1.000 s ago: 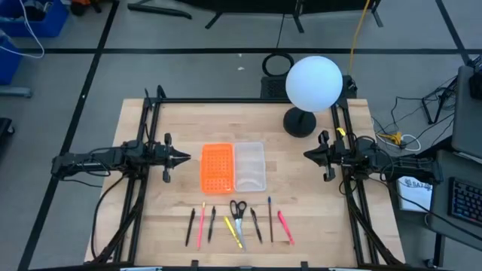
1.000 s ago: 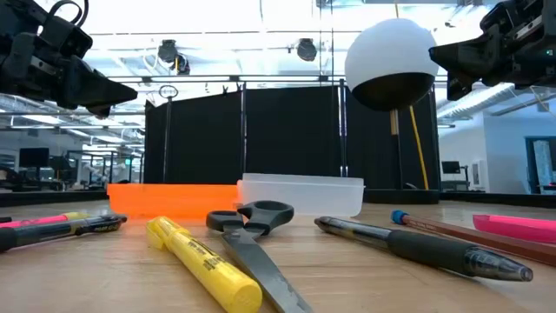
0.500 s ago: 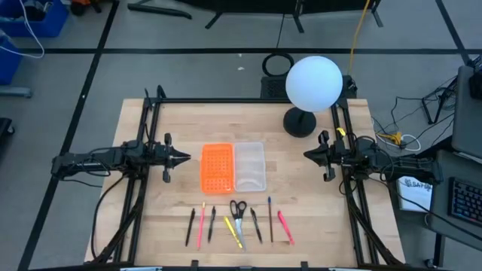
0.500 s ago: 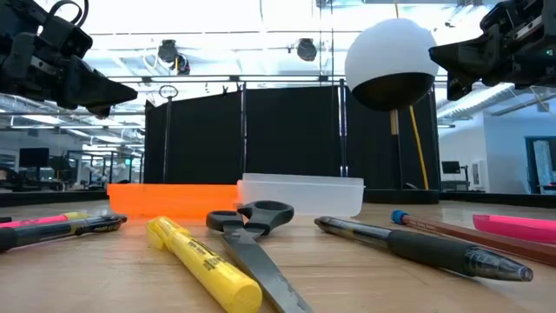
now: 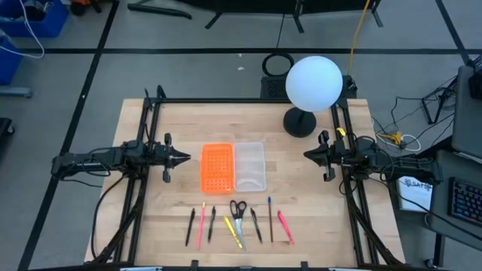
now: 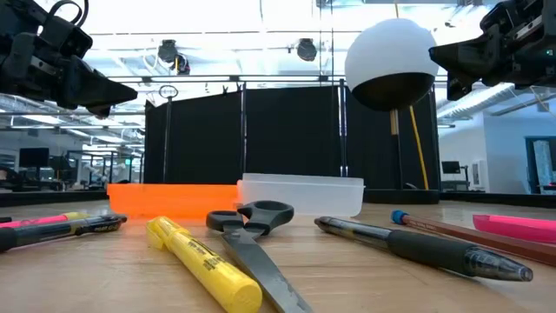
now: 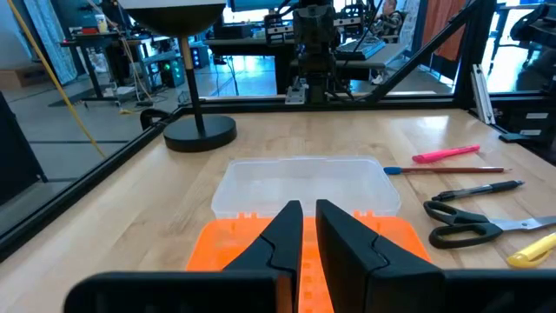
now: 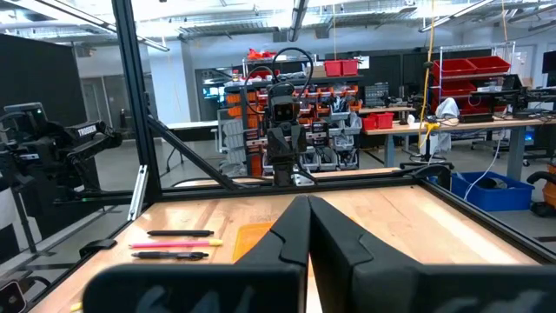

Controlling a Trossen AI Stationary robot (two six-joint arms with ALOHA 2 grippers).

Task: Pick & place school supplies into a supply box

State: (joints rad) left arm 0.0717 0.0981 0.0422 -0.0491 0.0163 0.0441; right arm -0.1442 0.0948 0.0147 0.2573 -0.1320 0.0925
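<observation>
table (image 5: 301,203): supply box (image 5: 249,165) between both claws

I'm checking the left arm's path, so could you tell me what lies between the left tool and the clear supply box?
In the high view, the orange perforated tray lies between the left tool and the supply box, right beside the box.

Pale wood table (image 5: 309,188); orange perforated tray (image 5: 217,167) beside a clear box (image 5: 250,166); black-handled scissors (image 5: 238,209); yellow marker (image 6: 204,265); pink marker (image 5: 285,224); white globe lamp (image 5: 313,83) on black base
</observation>
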